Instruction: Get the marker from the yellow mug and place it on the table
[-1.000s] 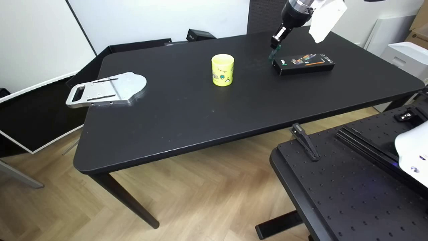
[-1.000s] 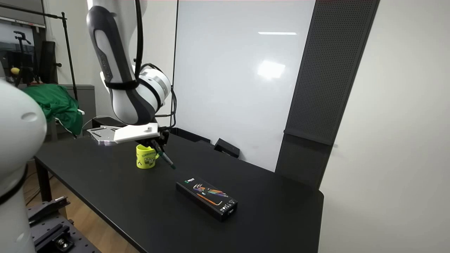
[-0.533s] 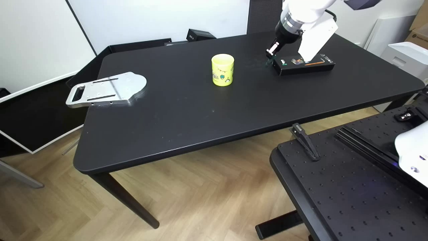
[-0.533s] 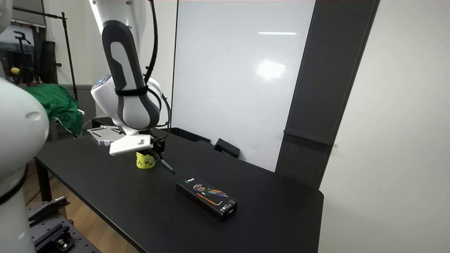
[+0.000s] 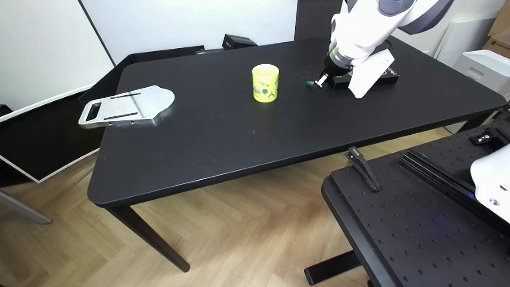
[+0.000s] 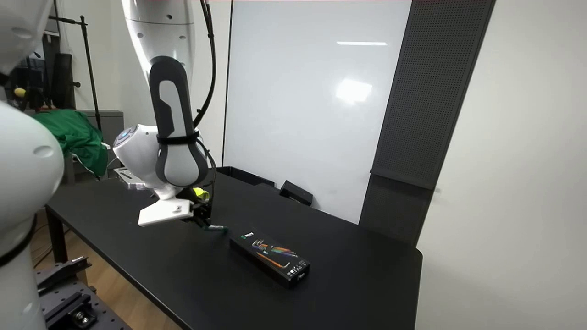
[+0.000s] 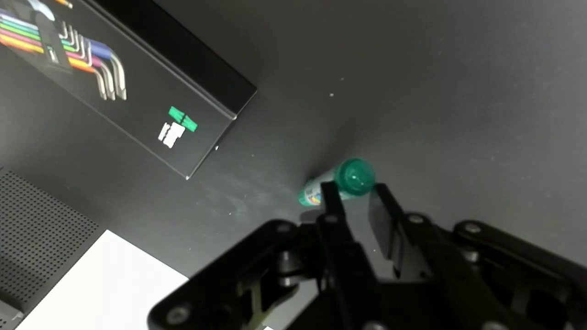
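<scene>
Matt across the table (image 5: 207, 131), smooth bar a few pale specks! Glossy plastic, by the look, on the marker (image 7: 356, 174), its end catching a glint. Dull finish on the gripper (image 7: 355, 187), with shiny metal at its pivots. Here's the mug (image 5: 265, 82), smooth, material hard to call. Bare silvery metal on the plate (image 5: 155, 99). Smooth printed card, it seems, the box (image 6: 270, 259). Crumpled cloth (image 6: 75, 142). Whiteboard (image 6: 302, 119) glossy, bouncing light. Wood-grained floor (image 5: 239, 231).

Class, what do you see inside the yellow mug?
Inside the yellow mug, only its upper inner wall shows; nothing pokes out above it. The bottom is hidden by the front wall, so anything lying there cannot be seen.
</scene>
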`<state>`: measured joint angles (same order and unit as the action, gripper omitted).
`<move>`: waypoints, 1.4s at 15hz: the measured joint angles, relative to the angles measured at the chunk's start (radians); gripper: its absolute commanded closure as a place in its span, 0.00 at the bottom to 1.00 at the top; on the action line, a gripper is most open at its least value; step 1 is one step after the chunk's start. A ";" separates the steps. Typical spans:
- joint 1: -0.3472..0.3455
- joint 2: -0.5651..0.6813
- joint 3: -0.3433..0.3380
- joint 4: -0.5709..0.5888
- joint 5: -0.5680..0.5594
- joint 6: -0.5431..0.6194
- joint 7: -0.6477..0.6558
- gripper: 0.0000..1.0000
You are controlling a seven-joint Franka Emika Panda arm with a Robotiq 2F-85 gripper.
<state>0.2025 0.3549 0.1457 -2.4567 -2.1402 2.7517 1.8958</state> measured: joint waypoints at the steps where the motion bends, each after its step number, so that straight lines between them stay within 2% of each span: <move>1: -0.012 0.019 0.012 0.004 0.003 0.000 0.000 0.95; 5: -0.095 0.084 0.056 0.027 0.084 0.064 -0.090 0.95; 9: -0.116 0.107 0.012 0.046 0.244 0.170 -0.269 0.95; 12: -0.116 0.109 -0.009 0.047 0.367 0.205 -0.391 0.94; 13: -0.116 0.110 -0.012 0.046 0.405 0.210 -0.428 0.53; 14: -0.116 0.111 -0.014 0.046 0.441 0.214 -0.462 0.53; 21: -0.118 0.111 0.000 0.041 0.726 0.219 -0.728 0.06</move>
<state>0.0849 0.4663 0.1455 -2.4158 -1.4146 2.9711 1.1680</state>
